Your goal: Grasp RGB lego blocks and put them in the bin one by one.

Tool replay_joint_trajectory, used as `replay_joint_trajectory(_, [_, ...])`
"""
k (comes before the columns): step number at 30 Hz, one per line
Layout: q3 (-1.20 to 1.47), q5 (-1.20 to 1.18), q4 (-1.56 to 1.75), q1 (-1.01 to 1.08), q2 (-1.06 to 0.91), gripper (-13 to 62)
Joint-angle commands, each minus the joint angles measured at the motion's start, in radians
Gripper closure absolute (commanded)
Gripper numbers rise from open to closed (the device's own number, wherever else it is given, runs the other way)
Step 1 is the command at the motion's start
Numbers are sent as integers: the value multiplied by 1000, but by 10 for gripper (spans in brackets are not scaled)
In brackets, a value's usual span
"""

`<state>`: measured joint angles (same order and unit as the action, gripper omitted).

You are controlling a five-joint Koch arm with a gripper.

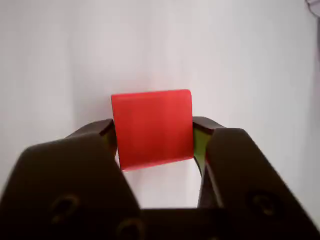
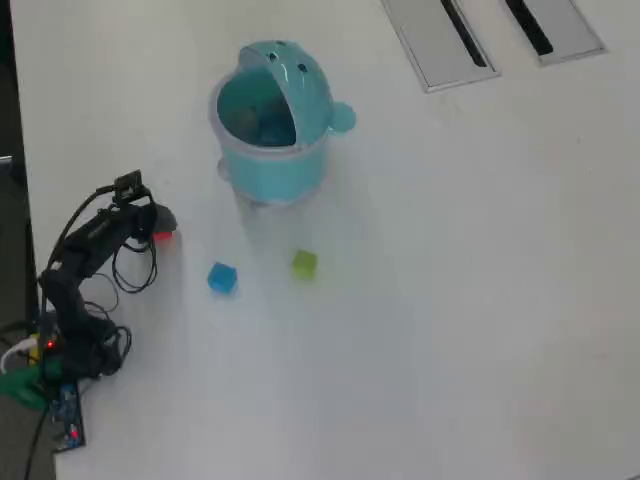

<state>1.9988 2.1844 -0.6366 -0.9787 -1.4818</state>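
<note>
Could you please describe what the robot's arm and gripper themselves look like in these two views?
The small black plastic hobby arm is slim and jointed, with thin black cables looping beside it and a red indicator light glowing near its base. Green and blue parts sit at the base. In the wrist view, the black gripper has two broad, angular matte fingers with round screw recesses, and one shows a yellow-green inner lining.

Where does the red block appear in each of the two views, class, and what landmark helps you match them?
Wrist view: the red block fills the centre, clamped between the black jaws of the gripper.
Overhead view: the red block is a small spot at the left, at the arm's tip, left of the blue block.
Shared landmark: the gripper itself, closed on the block over the white table.
</note>
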Motion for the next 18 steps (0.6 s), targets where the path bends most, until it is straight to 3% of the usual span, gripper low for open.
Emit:
replay_joint_trajectory(1, [-84, -29, -8, -3, -61, 423])
replay_joint_trajectory(11, [-78, -296, -23, -41, -310, 470])
replay_joint_trajectory(15, [-83, -520, 120, -46, -410, 469])
replay_joint_trajectory(18, [-150, -549, 245, -31, -426, 469])
